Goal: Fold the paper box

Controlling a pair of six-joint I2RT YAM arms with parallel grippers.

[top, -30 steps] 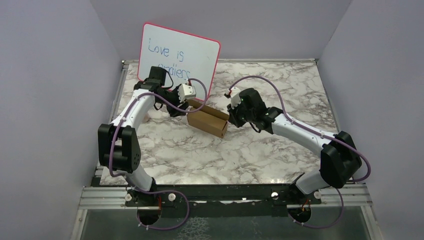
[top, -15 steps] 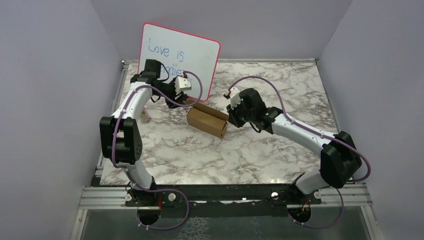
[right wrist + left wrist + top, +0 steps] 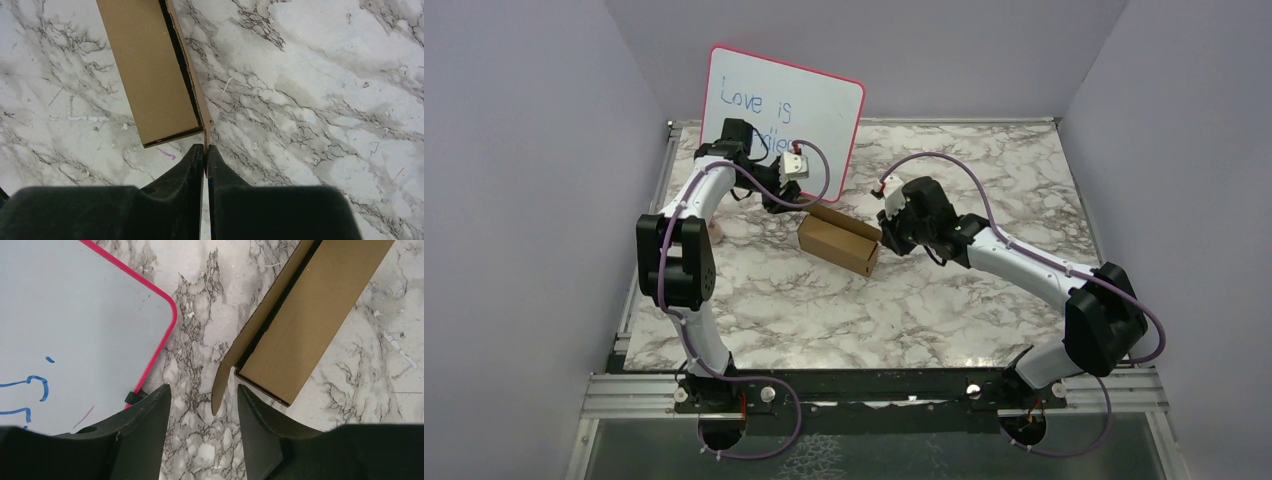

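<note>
The paper box [image 3: 839,243], a long, plain brown cardboard carton, lies flat on the white-and-grey marbled tabletop [image 3: 904,310], between the two arms and towards the far side. At its right-hand end the right claw [image 3: 205,155] is all but closed, with the thin edge of the long side flap [image 3: 192,85] running in between its black fingers. This looks like a pinch meant to steady the box and hold that flap in line while the other end is worked. Further back, the left claw [image 3: 204,390] hangs over the opposite end, roughly half open and holding nothing. Its fingers straddle a small curled end tab [image 3: 218,387] without touching it, seemingly lined up to nip and tuck it. Just beyond stands the pink-framed whiteboard [image 3: 784,100] with blue handwriting.
</note>
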